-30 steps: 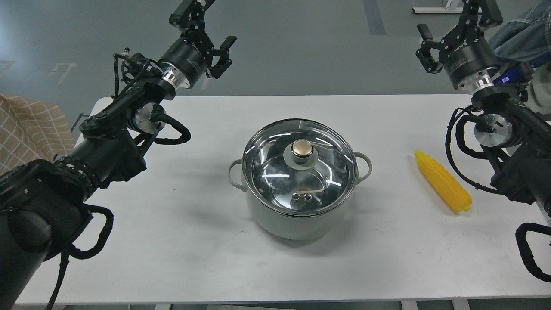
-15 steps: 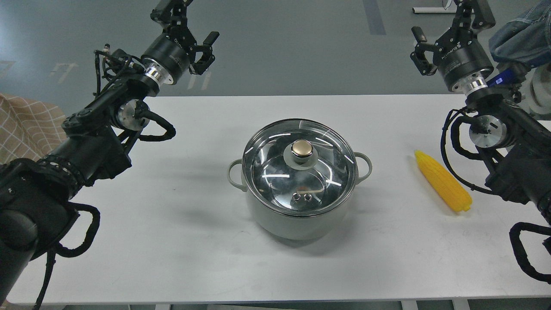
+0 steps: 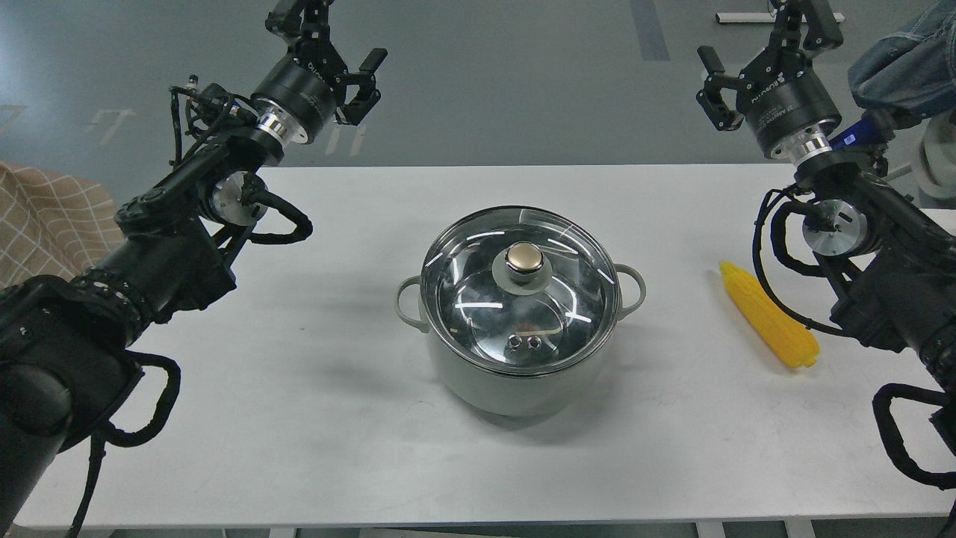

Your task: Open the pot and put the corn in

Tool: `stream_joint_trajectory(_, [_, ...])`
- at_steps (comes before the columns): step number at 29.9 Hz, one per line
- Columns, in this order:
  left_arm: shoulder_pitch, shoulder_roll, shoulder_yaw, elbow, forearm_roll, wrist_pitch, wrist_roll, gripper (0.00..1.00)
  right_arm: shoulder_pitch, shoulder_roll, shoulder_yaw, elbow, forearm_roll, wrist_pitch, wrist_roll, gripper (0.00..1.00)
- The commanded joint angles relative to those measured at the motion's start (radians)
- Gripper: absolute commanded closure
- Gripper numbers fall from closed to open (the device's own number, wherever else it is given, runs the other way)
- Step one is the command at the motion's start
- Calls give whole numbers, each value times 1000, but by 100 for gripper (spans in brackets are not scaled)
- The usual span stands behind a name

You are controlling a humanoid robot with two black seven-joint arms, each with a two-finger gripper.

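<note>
White table (image 3: 299, 418), lid (image 3: 520, 288) on pot (image 3: 515, 377) below and between both raised empty open-jawed grippers, left (image 3: 340, 45) and right (image 3: 754, 41), corn (image 3: 769, 315) below right jaws; step: lid removal pending, next needs descent onto knob (image 3: 524, 258).

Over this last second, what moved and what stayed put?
Both arms shifted while raised above the far edge of the table. The left gripper moved left and up; the right gripper drifted left. Neither took hold of anything. The pot, its glass lid on top, and the corn stayed put.
</note>
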Motion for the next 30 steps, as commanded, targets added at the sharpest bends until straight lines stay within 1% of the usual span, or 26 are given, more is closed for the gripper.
stream_joint_trajectory(1, [3,3,-1,-26,0,0,0,2,-2,-5,-1,1,0,0,0,0])
stream_joint_trajectory(21, [3,4,-1,-58,0,0,-1,2,-3,-5,-2,-1,2,0,0,0])
stream_joint_trajectory(26, [8,6,18,-83,12,0,-24,2,-3,-8,0,1,2,0,0,0])
stream_joint_trajectory(28, [6,9,21,-87,19,0,-27,2,-3,-13,0,1,2,0,0,0])
stream_joint_trajectory(30, [-3,28,24,-138,57,0,-29,2,-5,-22,-1,1,0,0,0,0])
